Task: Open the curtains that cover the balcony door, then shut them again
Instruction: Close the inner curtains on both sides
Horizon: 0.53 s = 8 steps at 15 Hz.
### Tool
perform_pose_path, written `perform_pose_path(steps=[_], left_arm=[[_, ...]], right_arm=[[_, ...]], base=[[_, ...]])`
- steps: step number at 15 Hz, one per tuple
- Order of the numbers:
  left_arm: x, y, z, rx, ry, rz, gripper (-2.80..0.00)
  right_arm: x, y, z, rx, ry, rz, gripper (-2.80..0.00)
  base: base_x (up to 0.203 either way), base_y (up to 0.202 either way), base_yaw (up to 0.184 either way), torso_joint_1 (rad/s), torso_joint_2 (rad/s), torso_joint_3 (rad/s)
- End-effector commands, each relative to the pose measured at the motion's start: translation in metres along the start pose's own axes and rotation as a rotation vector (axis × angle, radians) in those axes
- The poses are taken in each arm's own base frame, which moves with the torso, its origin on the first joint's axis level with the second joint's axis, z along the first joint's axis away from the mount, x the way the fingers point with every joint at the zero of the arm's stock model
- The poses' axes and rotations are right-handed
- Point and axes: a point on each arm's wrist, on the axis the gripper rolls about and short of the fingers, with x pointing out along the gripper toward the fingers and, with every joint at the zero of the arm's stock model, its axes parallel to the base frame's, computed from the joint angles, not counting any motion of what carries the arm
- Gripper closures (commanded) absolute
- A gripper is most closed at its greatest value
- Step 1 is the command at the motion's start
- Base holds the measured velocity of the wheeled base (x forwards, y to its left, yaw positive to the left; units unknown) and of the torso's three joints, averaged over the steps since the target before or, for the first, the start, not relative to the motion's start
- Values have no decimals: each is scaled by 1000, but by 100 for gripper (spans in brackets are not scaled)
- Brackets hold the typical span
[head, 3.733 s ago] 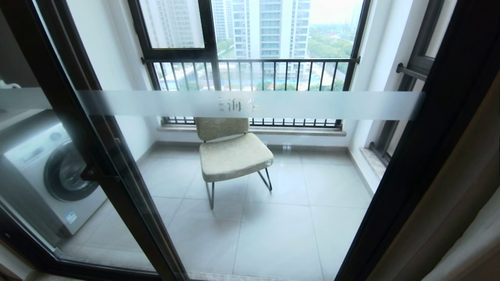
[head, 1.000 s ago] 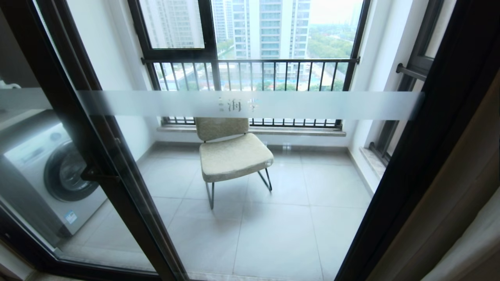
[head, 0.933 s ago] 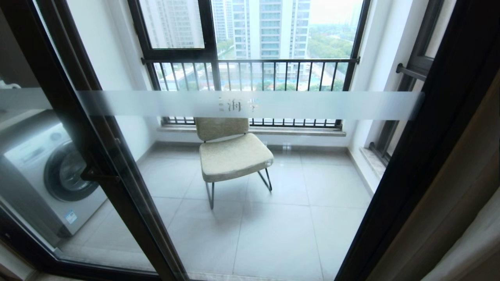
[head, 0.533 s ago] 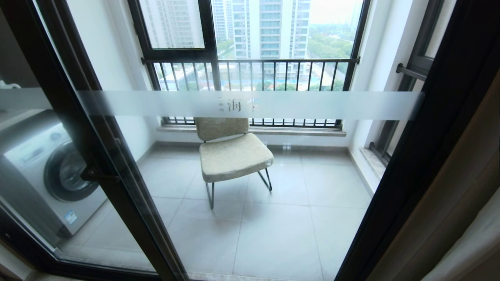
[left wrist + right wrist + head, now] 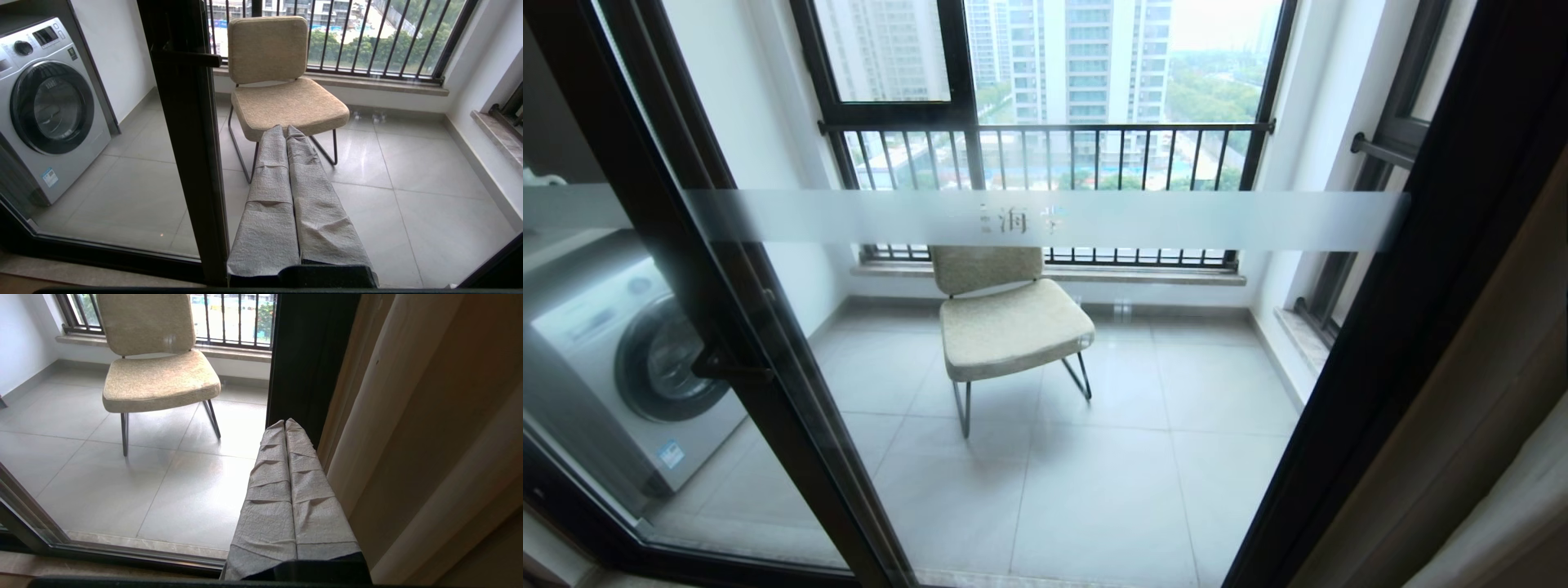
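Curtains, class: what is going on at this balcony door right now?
Nothing is being handled. The curtains are bunched at the right side, leaving the balcony door uncovered, with a chair and washing machine visible beyond. The left gripper and right gripper are shut and empty, the right one beside the curtains.

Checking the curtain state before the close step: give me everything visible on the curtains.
The curtains are drawn aside at the right edge of the balcony door, leaving its glass uncovered. They hang in long vertical folds of pale beige-grey woven cloth; whether a sheer layer is there cannot be told. The inner fold lies against the black door frame. The shut right gripper is close beside them, not holding them.
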Motion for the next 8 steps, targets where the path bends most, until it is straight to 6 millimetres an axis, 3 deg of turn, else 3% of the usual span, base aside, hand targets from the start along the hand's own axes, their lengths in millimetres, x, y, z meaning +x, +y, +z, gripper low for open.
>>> perform_pose_path(steps=[1, 8], left_arm=[[0, 0, 0, -1, -1, 1, 0], [0, 0, 0, -1, -1, 2, 0]], right_arm=[[0, 0, 0, 8, -1, 0, 0], [0, 0, 0, 56, -5, 0, 0]], base=[[0, 0, 0, 0, 0, 0], [0, 0, 0, 0, 0, 0]])
